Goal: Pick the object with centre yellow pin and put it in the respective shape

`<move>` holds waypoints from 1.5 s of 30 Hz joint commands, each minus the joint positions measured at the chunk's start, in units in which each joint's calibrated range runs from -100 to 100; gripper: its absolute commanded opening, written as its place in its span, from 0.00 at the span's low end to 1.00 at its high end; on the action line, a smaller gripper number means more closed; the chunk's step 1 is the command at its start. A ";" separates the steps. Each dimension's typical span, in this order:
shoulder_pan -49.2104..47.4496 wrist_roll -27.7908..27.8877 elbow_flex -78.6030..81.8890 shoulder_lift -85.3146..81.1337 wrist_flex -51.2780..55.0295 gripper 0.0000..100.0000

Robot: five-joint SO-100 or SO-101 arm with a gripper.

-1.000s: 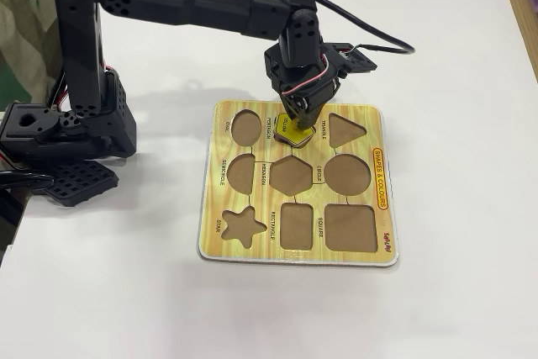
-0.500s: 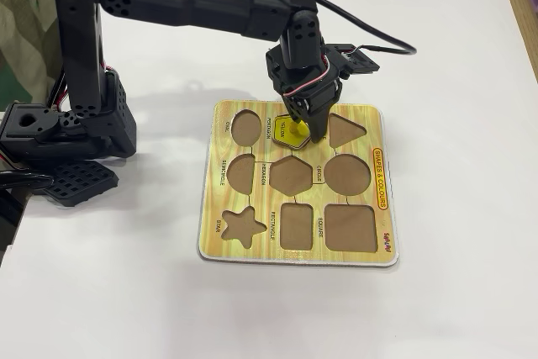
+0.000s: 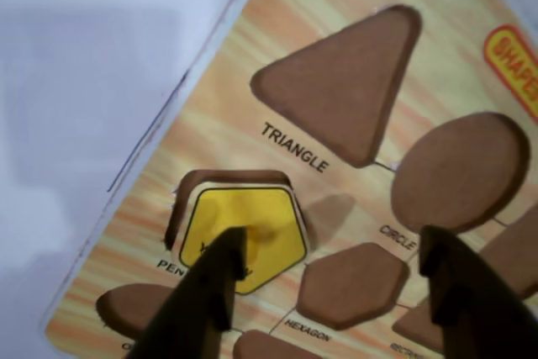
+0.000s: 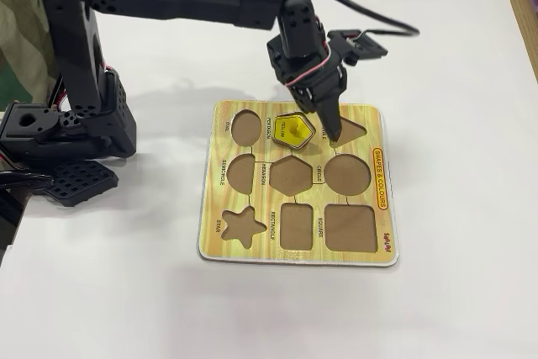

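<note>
Yellow wood-grain board [image 4: 380, 233] lies flat on the white table [image 4: 454, 48], and of its nine cutouts eight show bare brown bottoms: oval, triangle [image 3: 349, 81], semicircle, hexagon [image 3: 349, 285], circle [image 3: 458, 170], star, rectangle and square. Only the pentagon cutout [image 3: 189, 187] is partly covered, by the yellow pentagon piece [image 3: 261, 229]. In the wrist view a sliver of brown recess shows along the piece's top and left edges, so I judge it rests askew on the edge of the right hole, not down in it; I cannot tell more. My gripper [image 3: 328, 279] hangs above the board with its two fingers spread wide and nothing between them, one tip over the piece, the other toward the circle. The placing is not done yet; what is left is to shift the piece and press it into its hole.
</note>
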 commanded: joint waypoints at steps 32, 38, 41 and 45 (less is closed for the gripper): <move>0.32 -3.51 13.40 -33.82 -0.74 0.25; 0.32 -11.61 22.57 -40.59 -0.74 0.24; 0.32 -13.08 26.26 -43.69 -0.74 0.24; 0.32 -13.29 30.22 -47.87 -0.74 0.24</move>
